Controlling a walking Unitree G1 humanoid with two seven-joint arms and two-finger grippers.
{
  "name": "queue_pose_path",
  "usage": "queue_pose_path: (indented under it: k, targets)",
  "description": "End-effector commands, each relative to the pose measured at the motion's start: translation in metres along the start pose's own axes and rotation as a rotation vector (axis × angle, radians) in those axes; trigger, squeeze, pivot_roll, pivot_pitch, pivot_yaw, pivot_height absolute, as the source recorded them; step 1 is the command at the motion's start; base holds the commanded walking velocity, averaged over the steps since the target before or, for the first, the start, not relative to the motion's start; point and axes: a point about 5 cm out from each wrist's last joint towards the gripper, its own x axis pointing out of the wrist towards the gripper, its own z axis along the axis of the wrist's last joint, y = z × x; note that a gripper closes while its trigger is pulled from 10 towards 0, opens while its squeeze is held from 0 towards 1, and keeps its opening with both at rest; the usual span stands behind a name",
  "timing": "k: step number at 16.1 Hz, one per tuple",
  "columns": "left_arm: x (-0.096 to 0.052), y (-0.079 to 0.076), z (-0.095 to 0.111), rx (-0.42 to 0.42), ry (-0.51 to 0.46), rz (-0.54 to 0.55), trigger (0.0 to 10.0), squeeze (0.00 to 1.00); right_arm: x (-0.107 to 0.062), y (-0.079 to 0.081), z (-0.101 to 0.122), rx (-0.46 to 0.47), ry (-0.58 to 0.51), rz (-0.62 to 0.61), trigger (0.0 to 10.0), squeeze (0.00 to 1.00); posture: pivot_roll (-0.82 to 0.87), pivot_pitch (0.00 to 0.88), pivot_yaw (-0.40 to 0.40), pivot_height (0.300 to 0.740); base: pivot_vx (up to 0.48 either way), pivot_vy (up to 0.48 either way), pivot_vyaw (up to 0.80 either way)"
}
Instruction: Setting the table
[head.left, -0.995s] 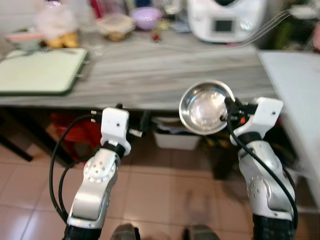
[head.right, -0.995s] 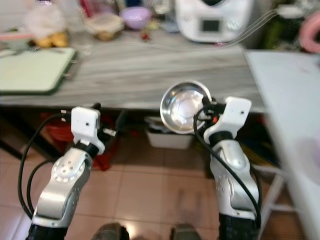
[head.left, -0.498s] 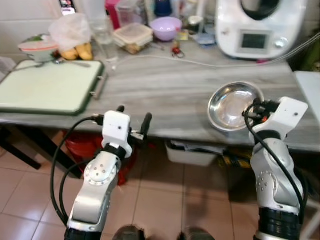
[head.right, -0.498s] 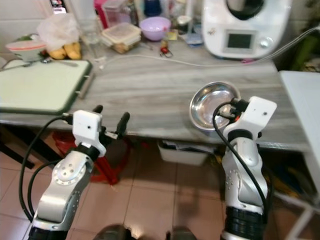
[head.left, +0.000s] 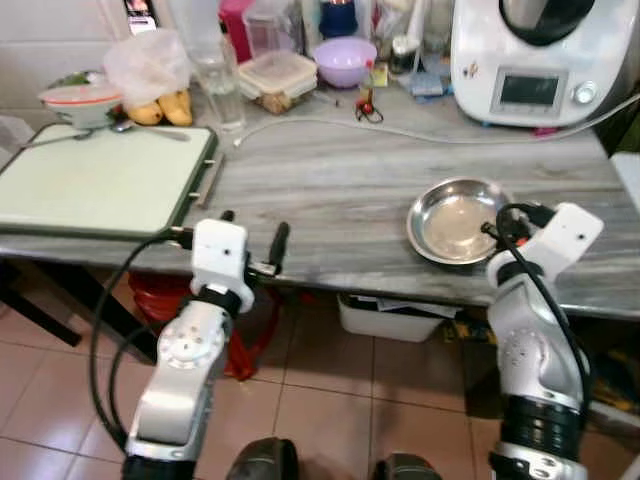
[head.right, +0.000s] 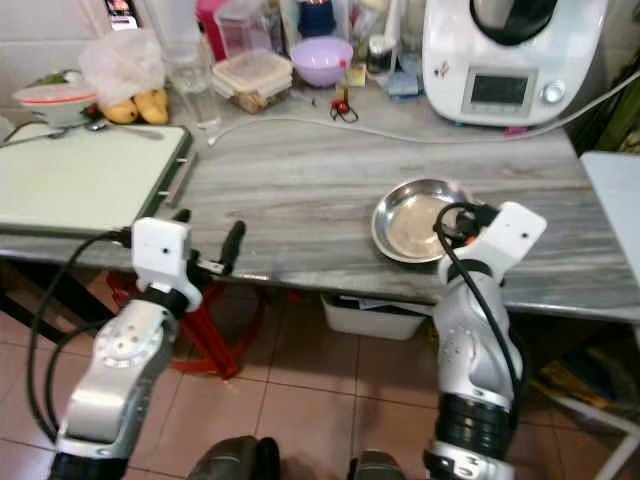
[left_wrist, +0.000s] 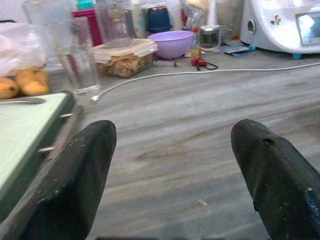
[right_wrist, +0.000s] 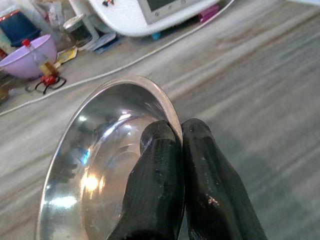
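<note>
Steel bowl (head.left: 455, 220), pinched by right gripper (right_wrist: 181, 137), is just above counter (head.left: 330, 190).

Home kitchen. Long grey wood-grain counter (head.left: 330, 190) over a reddish tiled floor (head.left: 330, 400). Back edge crowded with household clutter: white cooking machine with a small screen (head.left: 530, 60), purple bowl (head.left: 345, 60), lidded food container (head.left: 278, 78), drinking glass (head.left: 222, 90), bagged yellow fruit (head.left: 160, 100). Pale green cutting board (head.left: 95, 180) at one end. Storage bin (head.left: 390, 318) tucked underneath.
</note>
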Motion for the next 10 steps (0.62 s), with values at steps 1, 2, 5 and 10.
queue_pose_path:
  k: [1,2,5,10]
  targets:
    - [-0.0013,0.0014,0.0011,0.007,0.003,0.006,10.0,0.00,-0.0002,-0.0008,-0.0086,0.002,0.050,-0.011,10.0,1.00,-0.01,0.098,0.051,0.740,0.000,0.000,0.00]
    - [-0.0013,0.0018,0.0011,0.009,0.003,0.009,10.0,0.00,-0.0011,0.0018,-0.0098,0.007,0.060,0.000,10.0,1.00,-0.01,0.100,0.050,0.740,0.000,0.000,0.00]
    - [-0.0008,0.0017,0.0013,0.011,0.003,0.015,10.0,0.00,-0.0025,-0.0005,-0.0137,0.017,0.079,-0.002,10.0,1.00,-0.01,0.104,0.052,0.740,0.000,0.000,0.00]
    - [0.0011,0.0021,0.0015,0.019,0.002,0.018,10.0,0.00,0.0008,0.0040,-0.0059,0.015,0.033,0.038,10.0,1.00,-0.02,0.116,0.053,0.740,0.000,0.000,0.00]
